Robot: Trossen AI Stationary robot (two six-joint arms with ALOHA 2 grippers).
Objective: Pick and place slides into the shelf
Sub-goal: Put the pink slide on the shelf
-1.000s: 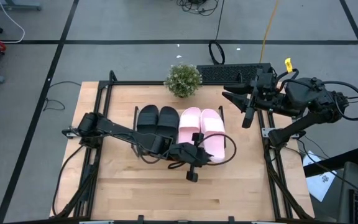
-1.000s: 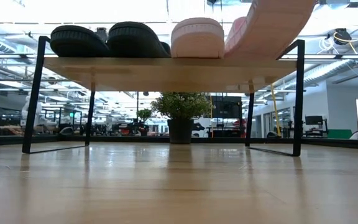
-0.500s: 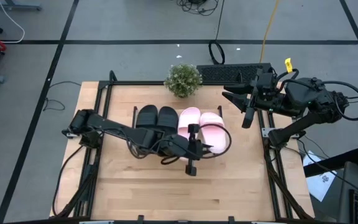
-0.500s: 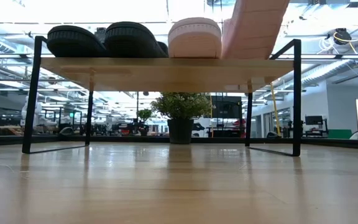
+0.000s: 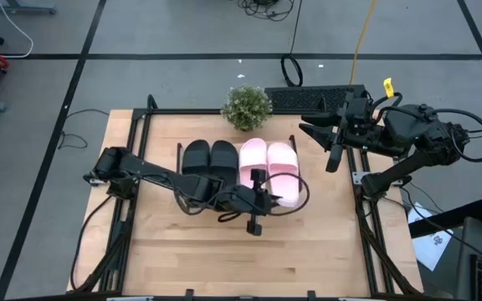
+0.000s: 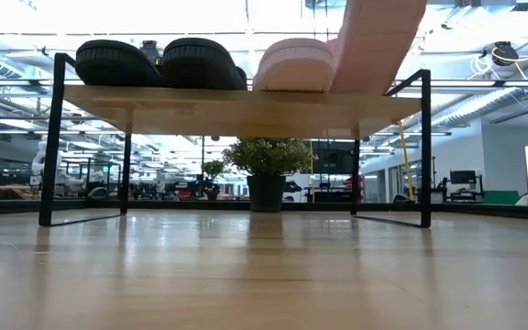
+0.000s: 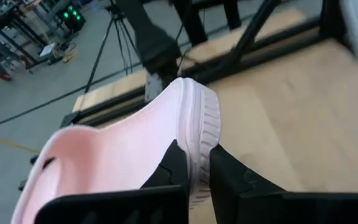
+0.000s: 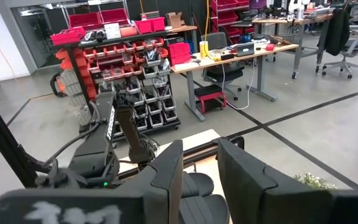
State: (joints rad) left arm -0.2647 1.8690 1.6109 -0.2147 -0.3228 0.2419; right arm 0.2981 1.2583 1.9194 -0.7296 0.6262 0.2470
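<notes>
Left wrist view: pink slide (image 7: pixel 135 149) between tool (image 7: pixel 194 177) fingers

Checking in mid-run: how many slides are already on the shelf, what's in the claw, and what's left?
Done: the two black slides and one pink slide sit side by side on the shelf. In hand: the left claw is shut on the rim of the last pink slide, tilted over the shelf's right end. Left: lay it flat and release. The right claw waits off to the side.

Small potted plant (image 5: pixel 246 107) at the table's (image 5: pixel 191 259) far edge, black keyboard (image 5: pixel 316 99) just beside it. Yellow cable (image 5: pixel 361 33) on grey floor. Red parts-bin rack (image 8: pixel 120 46) and desks in the room behind.
</notes>
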